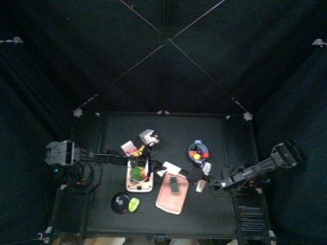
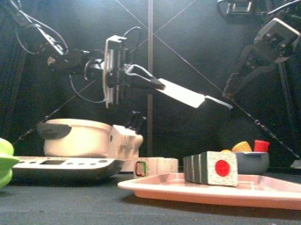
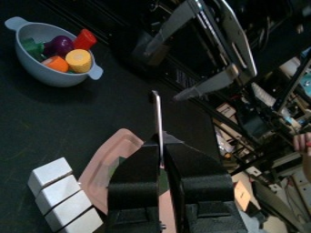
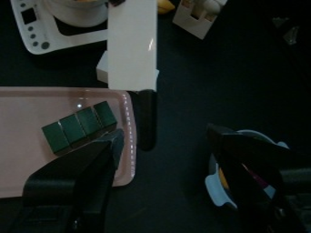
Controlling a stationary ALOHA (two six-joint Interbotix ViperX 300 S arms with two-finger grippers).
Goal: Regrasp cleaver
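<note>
Left jaws clamped on cleaver (image 2: 177, 90) blade, handle beyond tips. My right jaws fully spread, empty, cleaver handle between them.

Black curtains (image 1: 76, 48) close the pen on every side, hanging in soft folds and taking almost no light. From the top view, thin pale poles (image 1: 166, 38) cross overhead toward 12 o'clock, meeting above the small black table (image 1: 109, 129), whose matte top fills the middle. Small metal clamps (image 1: 78, 112) mark its far corners at 10 and 2 o'clock. In the front view, the same poles (image 2: 150, 35) stand against darkness
</note>
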